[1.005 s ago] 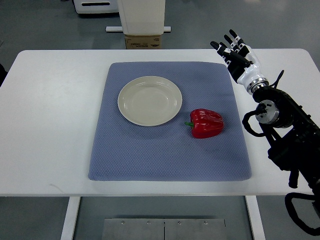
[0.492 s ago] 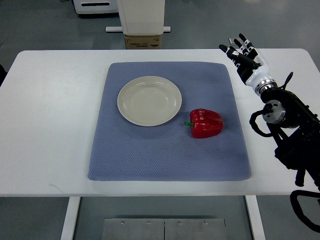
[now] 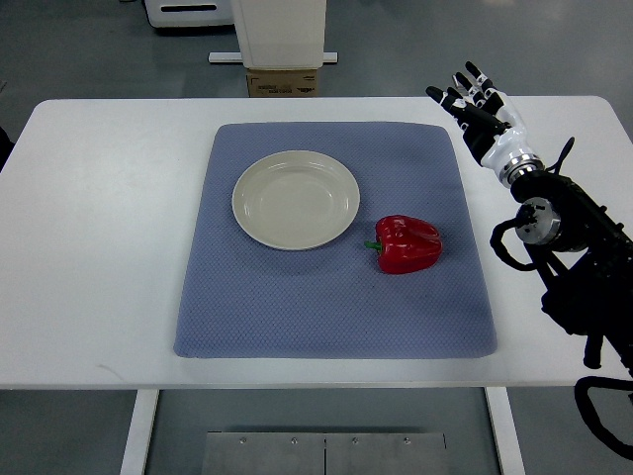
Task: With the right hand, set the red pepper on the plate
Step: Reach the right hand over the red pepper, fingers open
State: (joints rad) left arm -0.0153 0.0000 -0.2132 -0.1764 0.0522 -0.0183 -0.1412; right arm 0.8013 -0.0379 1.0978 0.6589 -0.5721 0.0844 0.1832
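Nothing is looking done yet: the pepper [image 3: 406,244] is lying on the mat [image 3: 326,297] just beside the empty plate [image 3: 296,199], while the right hand [image 3: 485,114] is hovering well apart over the bench [image 3: 109,247], fingers [image 3: 457,99] apart and holding nothing.

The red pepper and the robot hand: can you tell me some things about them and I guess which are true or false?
1. The red pepper lies on the blue mat. True.
2. The pepper is on the plate. False: it lies beside the plate, which holds nothing.
3. The right hand holds the pepper. False: it is open, over the table's far right edge.
4. The pepper's green stem points toward the picture's left. True.
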